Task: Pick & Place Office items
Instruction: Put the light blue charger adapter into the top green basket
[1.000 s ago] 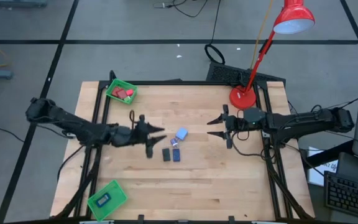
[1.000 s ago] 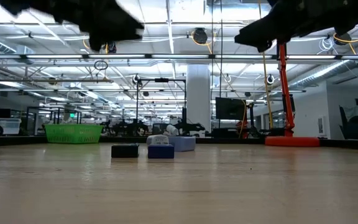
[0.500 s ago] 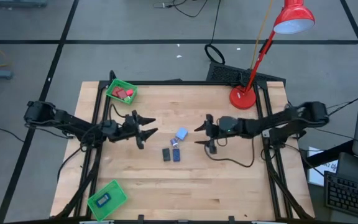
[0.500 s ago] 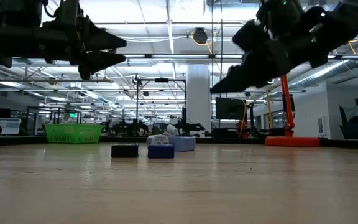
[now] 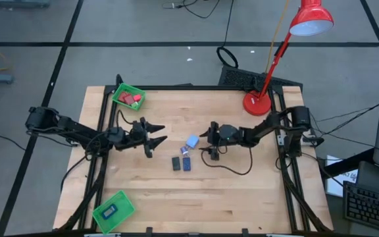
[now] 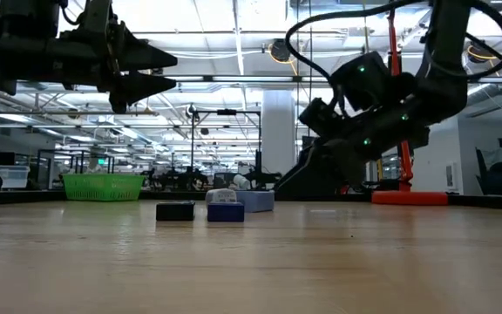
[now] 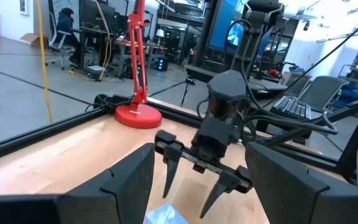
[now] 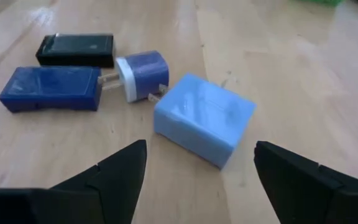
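In the high view the office items lie clustered at the centre of the frame on the wooden table (image 5: 242, 191); a light-blue block (image 5: 192, 141) sits uppermost, a small blue plug cube (image 5: 184, 151) lies just below and left of it, and a black rectangle (image 5: 176, 163) and a dark blue rectangle (image 5: 187, 164) lie side by side beneath. In the right wrist view the plug cube touches the light-blue block at one corner, and its prongs point toward the dark blue rectangle; the black rectangle lies beyond that one.

The right gripper (image 5: 206, 143) is just right of the light-blue block in the high view; its fingers are spread wide and grip nothing; in the right wrist view the block sits between and ahead of the two dark fingers, apart from both. In the low view this gripper hangs low, close to the tabletop, at centre right.

The left gripper (image 5: 155, 133) is left of centre in the high view, its tips aimed at the cluster yet apart from it; its fingers are parted and empty; in the low view it is in the upper left, well above the table.

A green tray (image 5: 127, 97) in the upper left of the high view holds red pieces (image 5: 133, 99); another green tray (image 5: 113, 210) at lower left holds a dark piece; a red desk lamp (image 5: 258, 103) stands at upper right.
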You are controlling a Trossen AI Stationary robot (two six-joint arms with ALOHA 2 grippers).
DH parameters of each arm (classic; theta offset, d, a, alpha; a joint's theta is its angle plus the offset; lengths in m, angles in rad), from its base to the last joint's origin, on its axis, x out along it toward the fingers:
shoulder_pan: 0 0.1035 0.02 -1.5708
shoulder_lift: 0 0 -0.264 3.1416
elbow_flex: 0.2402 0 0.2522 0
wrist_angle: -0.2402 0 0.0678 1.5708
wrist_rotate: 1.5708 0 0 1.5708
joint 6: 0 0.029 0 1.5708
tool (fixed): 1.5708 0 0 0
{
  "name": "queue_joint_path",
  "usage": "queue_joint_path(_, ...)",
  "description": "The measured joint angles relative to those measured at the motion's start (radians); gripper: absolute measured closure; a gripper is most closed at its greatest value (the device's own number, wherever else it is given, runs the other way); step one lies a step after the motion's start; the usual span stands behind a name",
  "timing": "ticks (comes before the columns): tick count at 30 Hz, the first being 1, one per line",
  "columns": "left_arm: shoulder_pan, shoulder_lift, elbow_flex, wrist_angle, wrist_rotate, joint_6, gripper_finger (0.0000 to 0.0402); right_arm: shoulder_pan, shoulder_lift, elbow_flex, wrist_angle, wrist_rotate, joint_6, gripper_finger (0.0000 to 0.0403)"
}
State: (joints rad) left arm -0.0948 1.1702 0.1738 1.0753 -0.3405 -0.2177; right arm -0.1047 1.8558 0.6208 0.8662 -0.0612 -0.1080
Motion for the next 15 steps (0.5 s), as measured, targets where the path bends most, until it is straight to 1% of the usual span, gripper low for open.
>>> queue_joint_path(7,0.000,0.000,0.000,0.000,0.000,0.005,0.0146,0.001,0.009,0.016,-0.002,-0.084,-0.006,0.0124)
queue_joint_path(9,0.000,0.000,0.000,-0.001,-0.001,0.005,0.0146,0.000,0.009,0.016,-0.005,-0.131,0.006,0.0124)
queue_joint_path(11,0.000,0.000,0.000,-0.002,0.000,0.005,0.0146,0.000,0.009,0.016,-0.025,-0.211,0.021,0.0124)
queue_joint_path(15,0.000,0.000,0.000,-0.002,0.000,0.005,0.0146,0.000,0.009,0.016,-0.056,-0.421,0.028,0.0124)
